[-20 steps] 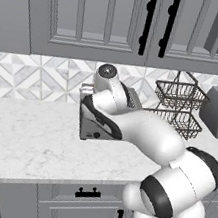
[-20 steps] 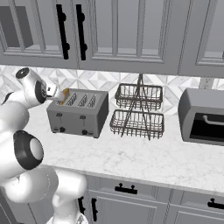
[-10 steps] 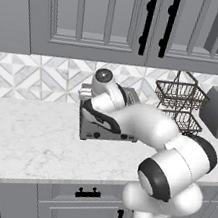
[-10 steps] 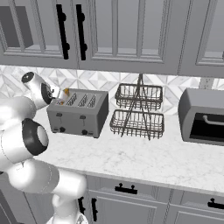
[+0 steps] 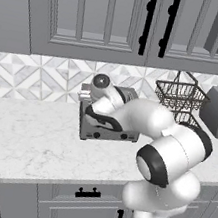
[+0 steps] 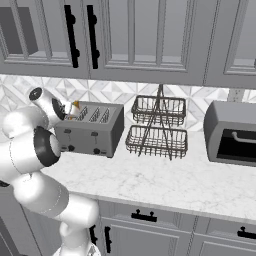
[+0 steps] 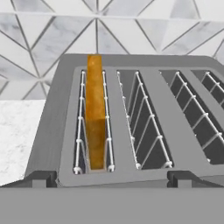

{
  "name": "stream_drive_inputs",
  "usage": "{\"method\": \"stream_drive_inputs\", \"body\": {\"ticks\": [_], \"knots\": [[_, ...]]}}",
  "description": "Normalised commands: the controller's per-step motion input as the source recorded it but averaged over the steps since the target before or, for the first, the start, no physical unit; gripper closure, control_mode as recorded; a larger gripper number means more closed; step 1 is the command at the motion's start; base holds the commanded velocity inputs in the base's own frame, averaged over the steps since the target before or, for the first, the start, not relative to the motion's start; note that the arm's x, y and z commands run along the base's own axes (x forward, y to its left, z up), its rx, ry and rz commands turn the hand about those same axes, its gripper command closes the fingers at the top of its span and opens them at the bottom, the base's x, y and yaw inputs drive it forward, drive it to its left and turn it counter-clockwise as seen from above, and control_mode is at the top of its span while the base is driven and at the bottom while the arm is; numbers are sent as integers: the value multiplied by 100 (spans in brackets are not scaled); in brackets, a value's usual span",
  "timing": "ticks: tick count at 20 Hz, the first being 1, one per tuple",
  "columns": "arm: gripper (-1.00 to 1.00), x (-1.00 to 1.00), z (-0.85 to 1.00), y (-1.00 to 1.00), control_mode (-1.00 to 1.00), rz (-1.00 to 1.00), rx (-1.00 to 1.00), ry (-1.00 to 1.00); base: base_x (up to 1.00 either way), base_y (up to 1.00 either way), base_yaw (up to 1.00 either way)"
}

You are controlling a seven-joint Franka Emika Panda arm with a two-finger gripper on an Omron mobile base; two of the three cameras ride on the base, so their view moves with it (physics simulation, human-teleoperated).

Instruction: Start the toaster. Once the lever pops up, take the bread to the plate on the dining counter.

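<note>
The bread (image 7: pixel 95 118) sits up in the toaster's (image 6: pixel 92 131) end slot. The fingers (image 7: pixel 112 179) hang wide open above it, holding nothing. Lifting it out comes next.

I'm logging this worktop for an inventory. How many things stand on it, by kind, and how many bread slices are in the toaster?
Toaster: 1
Two-tier wire basket: 1
Toaster oven: 1
Bread slice, in the toaster's end slot: 1
Total: 4
</note>
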Motion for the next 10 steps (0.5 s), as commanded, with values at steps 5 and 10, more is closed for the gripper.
{"method": "stream_drive_inputs", "body": {"ticks": [5,10], "knots": [[-100,31,-15,0,-100,0,0,-6,0,0,0],[-100,38,-13,1,-100,0,0,0,0,0,0]]}}
